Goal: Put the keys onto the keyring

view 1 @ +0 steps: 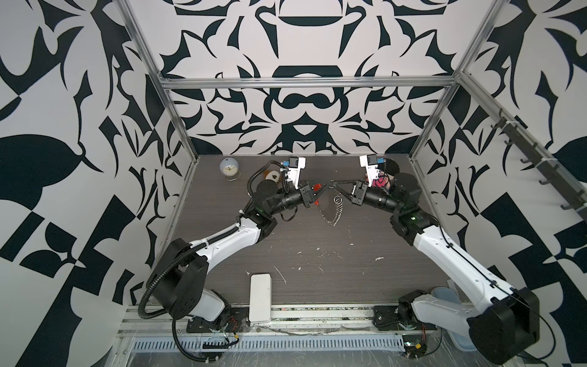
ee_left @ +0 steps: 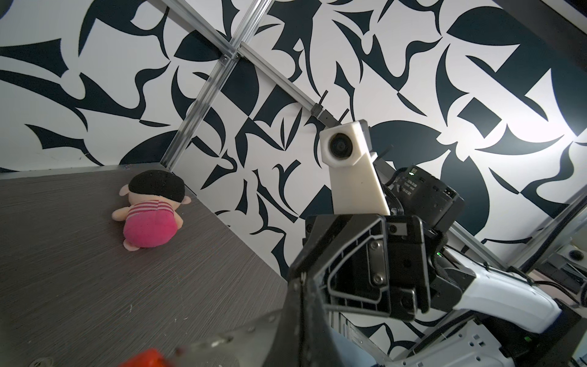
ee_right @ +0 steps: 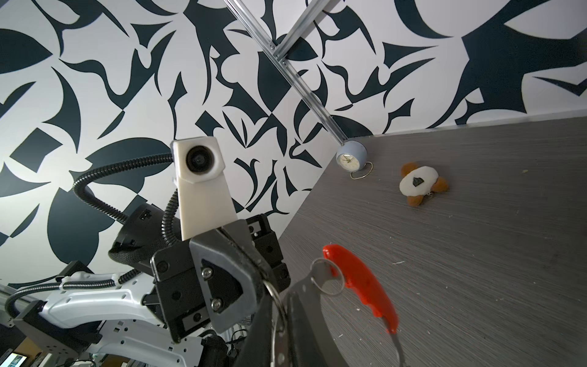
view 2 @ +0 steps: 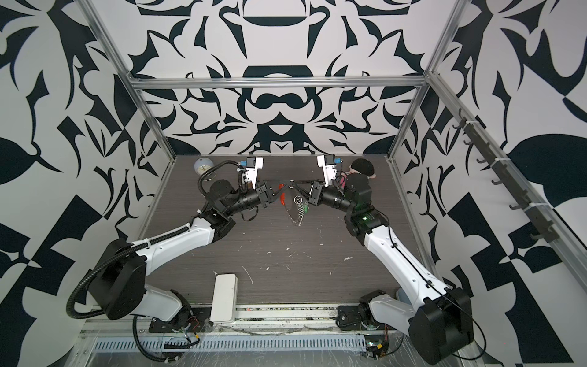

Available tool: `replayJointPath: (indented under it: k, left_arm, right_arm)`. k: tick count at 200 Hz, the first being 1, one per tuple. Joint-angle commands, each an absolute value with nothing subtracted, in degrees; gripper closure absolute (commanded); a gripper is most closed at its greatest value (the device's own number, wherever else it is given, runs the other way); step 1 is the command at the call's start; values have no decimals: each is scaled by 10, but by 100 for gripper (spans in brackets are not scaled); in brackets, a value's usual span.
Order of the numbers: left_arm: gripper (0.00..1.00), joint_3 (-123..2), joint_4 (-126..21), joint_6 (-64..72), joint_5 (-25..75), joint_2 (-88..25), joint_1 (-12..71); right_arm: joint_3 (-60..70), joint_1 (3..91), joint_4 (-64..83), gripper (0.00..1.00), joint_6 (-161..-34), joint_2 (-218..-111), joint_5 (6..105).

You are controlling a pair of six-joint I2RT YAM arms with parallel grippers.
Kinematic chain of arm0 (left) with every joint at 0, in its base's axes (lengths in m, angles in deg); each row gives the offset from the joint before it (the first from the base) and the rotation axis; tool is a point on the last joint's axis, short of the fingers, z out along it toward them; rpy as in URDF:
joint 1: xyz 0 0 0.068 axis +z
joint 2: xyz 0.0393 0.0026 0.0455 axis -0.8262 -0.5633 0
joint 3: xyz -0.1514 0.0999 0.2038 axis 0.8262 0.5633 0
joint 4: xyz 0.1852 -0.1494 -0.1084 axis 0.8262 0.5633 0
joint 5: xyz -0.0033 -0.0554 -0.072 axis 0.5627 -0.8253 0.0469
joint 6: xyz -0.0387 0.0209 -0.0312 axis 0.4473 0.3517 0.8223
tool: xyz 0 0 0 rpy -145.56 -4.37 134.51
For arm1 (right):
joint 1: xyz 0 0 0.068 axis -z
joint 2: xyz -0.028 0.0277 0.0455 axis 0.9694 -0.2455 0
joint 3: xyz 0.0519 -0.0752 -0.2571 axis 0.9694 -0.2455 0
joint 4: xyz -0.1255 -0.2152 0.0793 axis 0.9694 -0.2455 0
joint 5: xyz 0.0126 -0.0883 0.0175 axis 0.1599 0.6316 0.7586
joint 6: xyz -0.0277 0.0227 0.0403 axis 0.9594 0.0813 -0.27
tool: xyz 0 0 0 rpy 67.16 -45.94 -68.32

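the grey wood-grain surface (view 1: 317, 254) sits inside walls of black-and-white pattern. above it the keyring (view 1: 338, 211) hangs as a drawn-out loop of silver links. its long axis runs from its top ring down toward the surface, low end pointing down; whether that end touches the surface i cannot tell. its red-orange bar (ee_right: 362, 282) is curved, hangs lengthwise too, and forms the loop's side toward the left end effector (view 1: 324, 188). that end effector meets the keyring's top from the left, fingers pressed together on a metal ring. the right end effector (view 1: 333, 182) meets the same top from the right, tips nearly together; whether they grip i cannot tell. the key (view 2: 305, 208), green-headed, shows just beside the keyring's chain on the right end effector's side; its blade's direction is too small to tell. small white print on the right arm's black housing (ee_left: 409, 187) is illegible.
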State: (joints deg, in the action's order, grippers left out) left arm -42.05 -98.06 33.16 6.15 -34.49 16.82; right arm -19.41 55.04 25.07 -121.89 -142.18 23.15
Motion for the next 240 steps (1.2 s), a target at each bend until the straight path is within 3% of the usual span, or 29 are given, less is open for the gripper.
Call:
replayJointPath:
  k: [1,23,78,133,149,168,182,215,240]
  left_arm:
    - [100,-447,-1023,348,58,-349,170]
    - [100,-450,-1023,351,57,-349,170]
    - [100,-455,-1018,357,55,-356,170]
    - [100,-460,-985,340,60,-356,170]
    - [92,-462,-945,314,67,-349,170]
    - [72,-461,-867,259,82,-332,170]
    - [66,-459,-783,192,103,-310,170]
    - [62,-427,-652,34,156,-249,173]
    - [63,-410,-580,-96,135,-201,174]
  right_arm:
    - [-190,544,288,86,-1225,-1417,218]
    - [-193,542,289,86,-1226,-1413,220]
    - [-191,541,291,100,-1222,-1411,223]
    - [-181,541,254,100,-1196,-1403,239]
    - [-171,540,208,100,-1170,-1400,266]
    - [-146,535,126,100,-1121,-1396,311]
    - [-127,531,72,100,-1075,-1397,334]
    - [-91,528,-17,100,-979,-1406,362]
    - [-60,527,-71,100,-913,-1423,360]
